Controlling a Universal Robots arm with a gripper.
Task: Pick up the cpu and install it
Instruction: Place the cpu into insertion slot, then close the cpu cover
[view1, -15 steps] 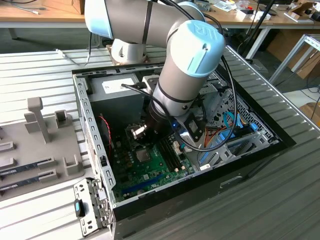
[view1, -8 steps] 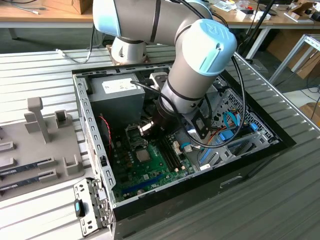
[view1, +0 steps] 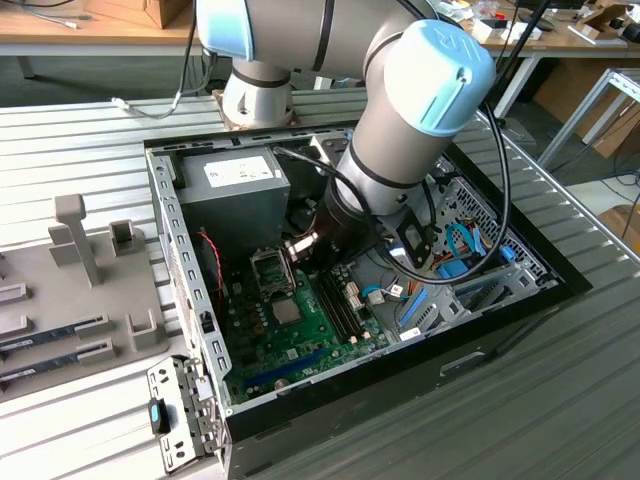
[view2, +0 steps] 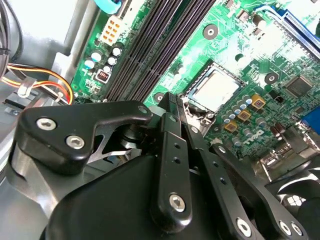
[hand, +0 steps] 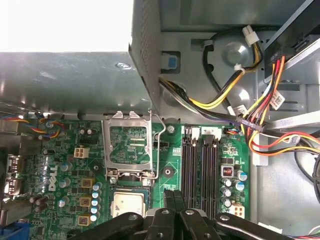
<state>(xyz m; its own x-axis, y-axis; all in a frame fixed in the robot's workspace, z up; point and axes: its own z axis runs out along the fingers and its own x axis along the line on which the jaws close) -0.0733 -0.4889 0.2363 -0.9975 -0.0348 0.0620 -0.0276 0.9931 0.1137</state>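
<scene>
The cpu (hand: 129, 206) lies flat in its socket on the green motherboard (hand: 65, 165), silver top up; it also shows in the second wrist view (view2: 215, 90) and in the exterior view (view1: 287, 311). The socket's metal load plate (hand: 129, 145) stands flipped open beyond it, with the wire lever (hand: 158, 145) raised beside it. My gripper (hand: 173, 196) hangs just above the board at the cpu's edge, on the side of the memory slots (hand: 200, 165). Its black fingers (view2: 172, 125) are pressed together with nothing between them. In the exterior view the gripper (view1: 298, 248) sits low inside the case.
The open computer case (view1: 190, 270) rests on a slatted metal table. A grey power supply (view1: 235, 190) fills the case's far corner. Bundled coloured cables (hand: 260, 110) run past the memory slots. A grey fixture tray (view1: 70, 250) holding memory sticks is at the exterior view's left.
</scene>
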